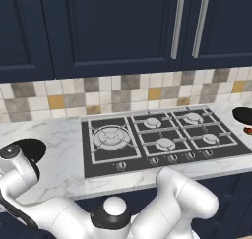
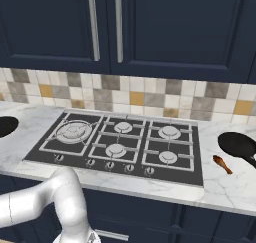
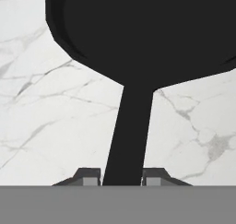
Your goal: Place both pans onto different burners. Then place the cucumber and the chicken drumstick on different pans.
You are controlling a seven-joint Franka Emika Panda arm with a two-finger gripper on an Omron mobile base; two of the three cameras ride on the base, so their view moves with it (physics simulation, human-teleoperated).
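Observation:
One black pan [image 3: 147, 29] lies on the marble counter left of the cooktop, also seen as the left pan [image 1: 30, 147] [image 2: 6, 126]. Its straight handle [image 3: 129, 135] runs between my fingertips, and my gripper [image 3: 122, 177] is shut on it, both pads against its sides. The other pan [image 2: 240, 146] [image 1: 243, 115] rests on the counter right of the cooktop, with the orange-brown chicken drumstick [image 2: 221, 163] [image 1: 248, 131] beside it in front. The burners [image 1: 112, 136] [image 2: 116, 150] stand bare under their grates. The cucumber is out of view.
The black cooktop [image 1: 98, 164] has a row of small knobs [image 1: 172, 158] along its front edge. Tiled backsplash [image 2: 145, 98] and dark blue cabinets [image 1: 118, 26] rise behind. My arm's elbow [image 1: 187, 194] sits low in front of the counter.

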